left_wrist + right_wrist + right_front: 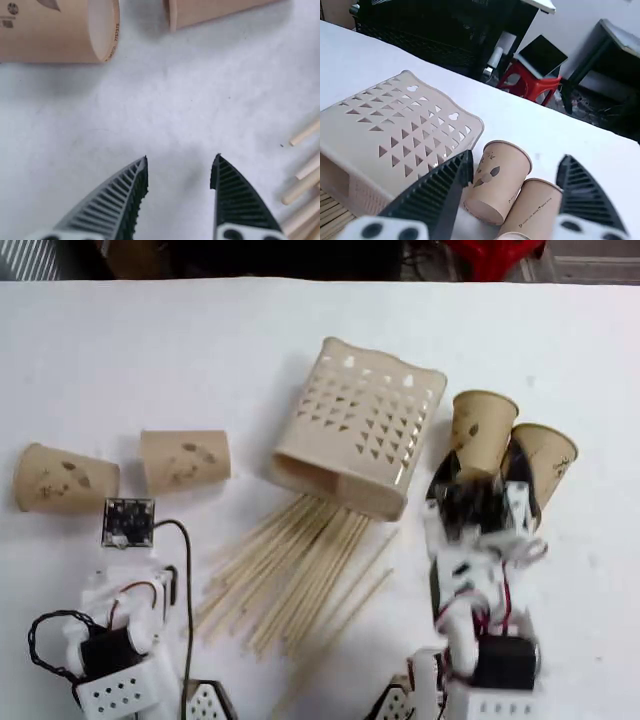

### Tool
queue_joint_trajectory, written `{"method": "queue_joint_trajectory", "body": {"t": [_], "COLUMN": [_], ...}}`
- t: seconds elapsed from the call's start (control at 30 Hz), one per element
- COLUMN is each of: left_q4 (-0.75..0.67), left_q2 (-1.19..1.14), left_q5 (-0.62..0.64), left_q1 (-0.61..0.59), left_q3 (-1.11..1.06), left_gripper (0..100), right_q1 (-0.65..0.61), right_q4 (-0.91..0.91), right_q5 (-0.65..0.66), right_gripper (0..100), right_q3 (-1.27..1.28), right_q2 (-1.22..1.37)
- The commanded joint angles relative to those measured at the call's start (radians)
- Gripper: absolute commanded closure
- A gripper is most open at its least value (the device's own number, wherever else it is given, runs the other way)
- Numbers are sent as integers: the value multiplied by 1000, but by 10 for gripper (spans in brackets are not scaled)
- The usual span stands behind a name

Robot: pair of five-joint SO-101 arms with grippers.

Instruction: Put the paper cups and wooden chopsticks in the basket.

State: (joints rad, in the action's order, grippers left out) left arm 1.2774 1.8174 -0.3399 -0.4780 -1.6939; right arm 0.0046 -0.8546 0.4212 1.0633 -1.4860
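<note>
Fingers of the left gripper [181, 159] stand wide, empty; right gripper [516, 156] likewise; tan paper cups [495, 187] bear brown leaf prints; basket [360, 425] lies on its side.

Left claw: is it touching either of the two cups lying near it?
Apart. In the left wrist view, bare table separates the open left claw from both cups.

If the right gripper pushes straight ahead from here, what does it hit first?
Probably the brown paper cup lying beside the beige perforated basket; the open right gripper points at it, though depth is unclear.
</note>
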Motion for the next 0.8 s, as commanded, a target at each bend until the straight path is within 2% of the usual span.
{"method": "queue_joint_trajectory", "body": {"t": [0.0,0.17,0.33,0.77], "left_q4": [6,6,6,6], "left_q2": [8,8,8,8], "left_q5": [-6,-6,-6,-6], "left_q1": [-7,-7,-7,-7], "left_q3": [0,0,0,0], "left_gripper": [789,789,789,789], "right_q1": [-8,-68,-93,-74], "right_q4": [53,45,16,24], "right_q5": [-28,-103,-103,-112], "right_gripper": [713,767,772,772], "right_q3": [-252,-585,-882,-1491], "right_q2": [464,957,1331,1913]}}
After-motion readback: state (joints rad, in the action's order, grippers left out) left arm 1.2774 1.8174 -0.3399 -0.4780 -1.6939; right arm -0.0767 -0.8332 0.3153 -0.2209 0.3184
